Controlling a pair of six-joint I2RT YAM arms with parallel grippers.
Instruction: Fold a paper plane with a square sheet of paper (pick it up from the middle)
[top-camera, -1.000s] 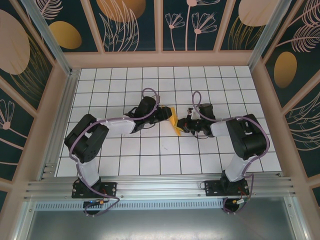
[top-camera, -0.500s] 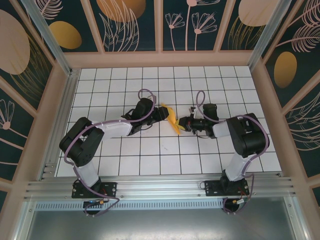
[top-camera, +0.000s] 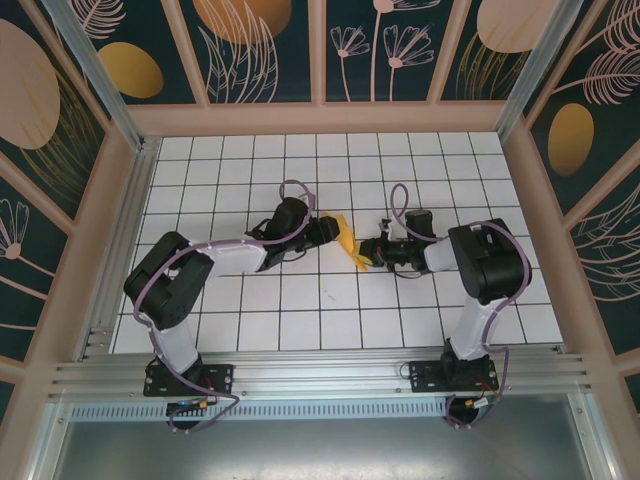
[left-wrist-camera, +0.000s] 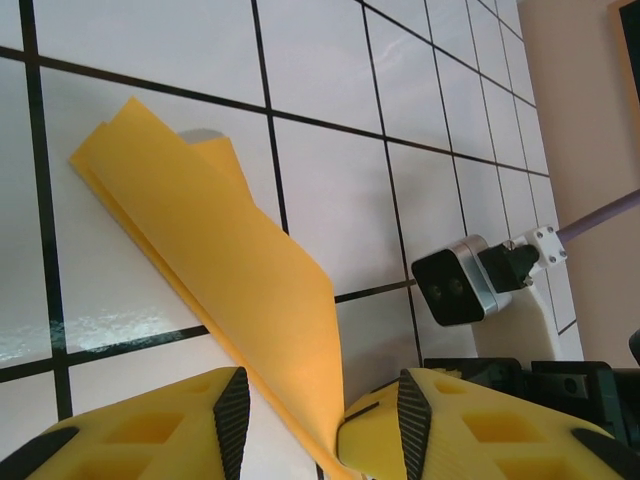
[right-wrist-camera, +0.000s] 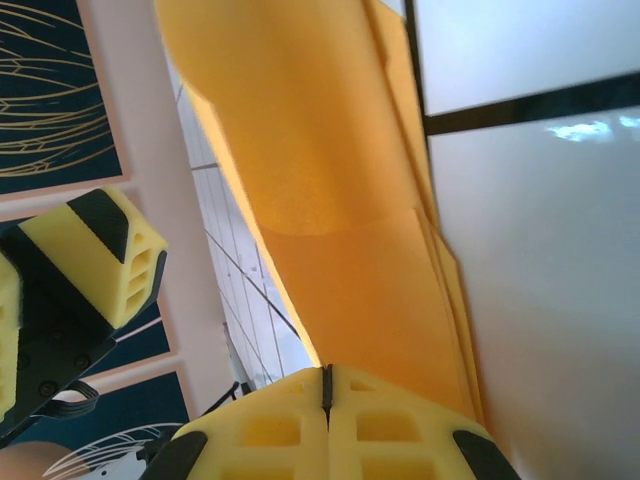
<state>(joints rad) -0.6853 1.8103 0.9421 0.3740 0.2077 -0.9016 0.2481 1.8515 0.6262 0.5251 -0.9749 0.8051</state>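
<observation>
Firmly pinches one end of folded orange sheet (right-wrist-camera: 320, 180) w/ R claw (right-wrist-camera: 325, 385): yellow pads pressed tog., seam closed, paper running up and away from tips. Sets L claw (left-wrist-camera: 320, 410) part open, jaws apart, sheet passing down thru the gap, nearer the finger on that view's right; cannot tell if touching either pad. Faces both claws at each other over mid desk (top-camera: 300, 300), sheet betw. them, narrow and slanted. Shows sheet's far corner low over a white tile in L wrist view, top layer curling up off lower layer, small shadow behind. Shows several stacked layers along sheet's edge in R wrist view. Catches R wrist cam (left-wrist-camera: 455, 290) just beyond sheet in L wrist view, and one L yellow finger (right-wrist-camera: 100, 250) beside sheet in R wrist view. Stretches both arms low across white, black-gridded desk, elbows outward. Rings desk w/ tan frame and dark panels (top-camera: 260, 50) w/ leaf and flower prints.
</observation>
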